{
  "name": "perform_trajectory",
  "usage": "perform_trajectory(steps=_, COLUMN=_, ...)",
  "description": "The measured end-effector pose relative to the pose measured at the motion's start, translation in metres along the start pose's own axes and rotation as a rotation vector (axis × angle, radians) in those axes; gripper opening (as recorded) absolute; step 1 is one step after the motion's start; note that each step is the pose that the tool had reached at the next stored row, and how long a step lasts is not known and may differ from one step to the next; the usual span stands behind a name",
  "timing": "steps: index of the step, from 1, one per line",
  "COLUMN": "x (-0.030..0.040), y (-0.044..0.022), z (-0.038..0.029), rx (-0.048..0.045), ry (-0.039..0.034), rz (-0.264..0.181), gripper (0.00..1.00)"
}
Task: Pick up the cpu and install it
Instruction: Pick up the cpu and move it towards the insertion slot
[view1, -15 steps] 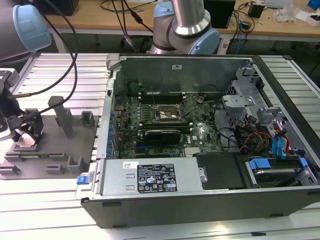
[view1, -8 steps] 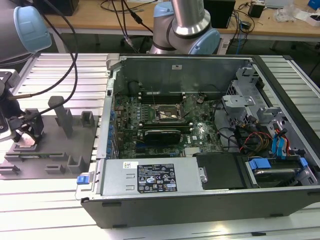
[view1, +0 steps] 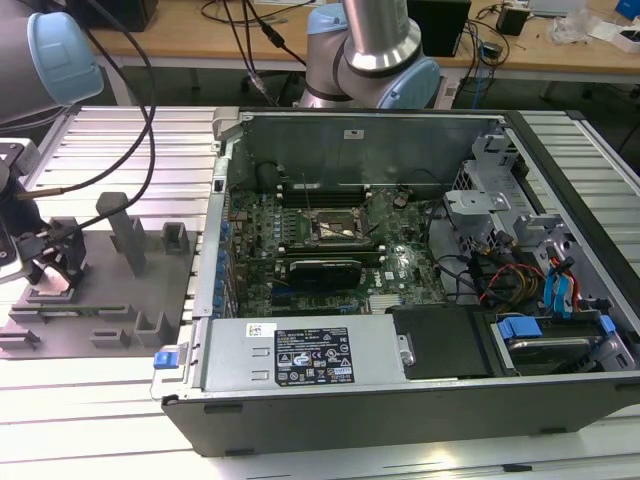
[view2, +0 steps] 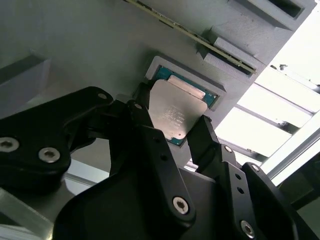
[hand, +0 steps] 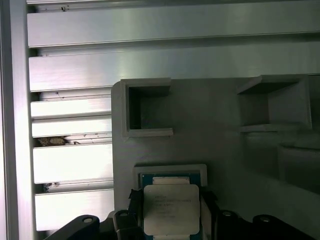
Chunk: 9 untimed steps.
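The cpu (view2: 172, 112), a flat square chip with a silver-white top and a thin green rim, lies at a shallow framed nest (hand: 170, 169) of the grey fixture plate (view1: 110, 300). My gripper (view2: 172, 125) is down over it, at the exterior view's left (view1: 55, 262). In both wrist views its black fingers (view2: 145, 117) press against two opposite sides of the cpu (hand: 170, 210). I cannot tell whether the chip is lifted clear of the nest. The metal-framed motherboard socket (view1: 335, 228) sits inside the open computer case, well to the exterior view's right of the gripper.
The open computer case (view1: 400, 400) holds the green motherboard (view1: 300, 250), a power supply (view1: 310, 355) and cables. Grey fixture blocks and posts (view1: 125, 235) stand up from the plate beside the gripper. Ribbed aluminium table (view1: 130, 140) lies under everything. A second robot arm (view1: 375, 50) stands behind the case.
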<state>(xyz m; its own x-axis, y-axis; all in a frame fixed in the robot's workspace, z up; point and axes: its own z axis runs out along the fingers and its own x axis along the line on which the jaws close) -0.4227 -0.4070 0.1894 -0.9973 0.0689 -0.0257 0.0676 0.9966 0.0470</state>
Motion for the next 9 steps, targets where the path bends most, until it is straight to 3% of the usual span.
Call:
perform_trajectory(steps=3, x=-0.0001, y=0.0001, z=-0.0013, rx=-0.0004, ry=-0.0007, rz=0.000, gripper=0.54)
perform_trajectory(steps=6, x=-0.0003, y=0.0005, z=-0.0094, rx=-0.0001, ry=-0.0002, rz=0.000, gripper=0.54)
perform_trajectory(steps=9, x=-0.0007, y=0.0012, z=-0.0240, rx=-0.0001, ry=-0.0001, rz=0.000, gripper=0.54)
